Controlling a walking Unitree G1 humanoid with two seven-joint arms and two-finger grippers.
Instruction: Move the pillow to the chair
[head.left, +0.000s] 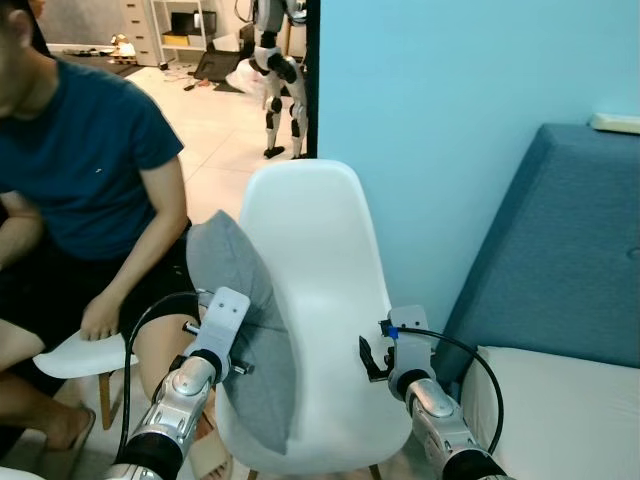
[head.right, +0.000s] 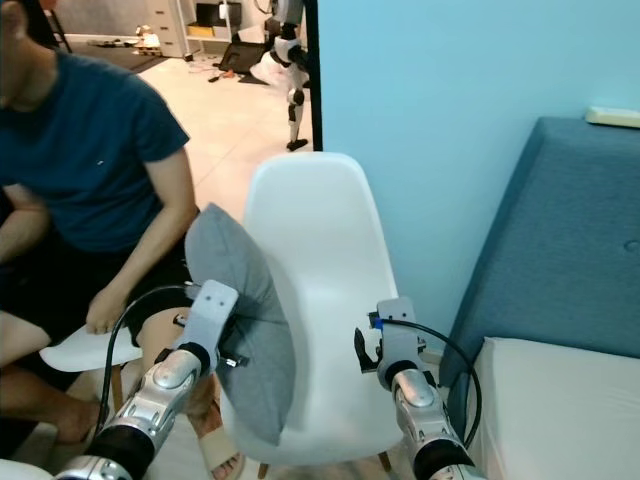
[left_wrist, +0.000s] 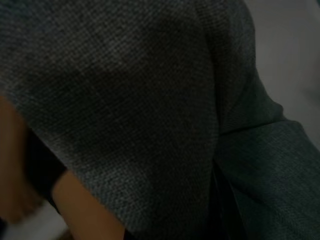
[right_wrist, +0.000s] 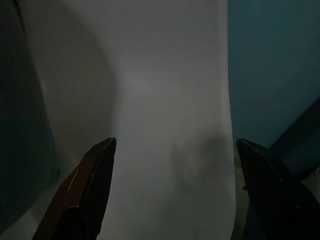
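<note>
We are setting the grey pillow on the white chair's left edge, our left gripper pressed into the fabric with its grasp impossible to tell, our right gripper spread wide and empty over the seat; next, we judge, the pillow needs nudging right onto the seat.

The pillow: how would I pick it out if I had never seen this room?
Find the light blue wall and the white chair standing before it. Propped on edge against that chair's left side is the pillow, with the left end effector pressed against it. It is the one soft grey fabric thing, between the hard white chair and the seated person.

One pillow, two chairs, one person.
</note>
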